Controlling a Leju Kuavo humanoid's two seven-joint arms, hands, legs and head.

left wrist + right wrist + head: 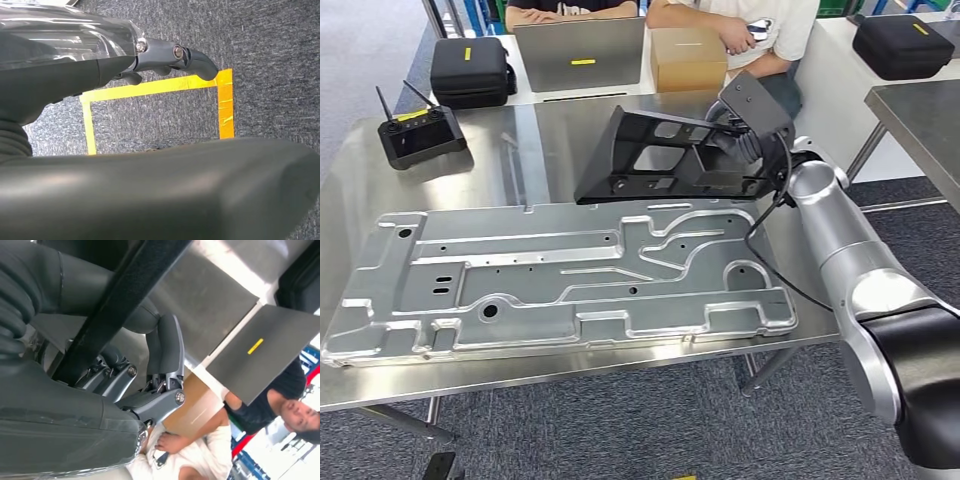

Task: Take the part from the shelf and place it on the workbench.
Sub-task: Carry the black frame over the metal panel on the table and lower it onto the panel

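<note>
The black frame-shaped part (667, 155) is tilted over the far right of the steel workbench (546, 130). Its lower edge is at or just above the tabletop; I cannot tell whether it touches. My right hand (752, 140) grips the part's right end. In the right wrist view its fingers (166, 365) curl around a black bar of the part (124, 295). My left hand (177, 57) hangs over the carpet with fingers stretched out and nothing in them.
A large stamped silver panel (546, 275) covers the front of the workbench. Behind it lie a remote controller (420, 130), a black case (469, 68), a laptop (580, 52) and a cardboard box (687, 57), with people seated there. A second table (924, 120) stands to the right.
</note>
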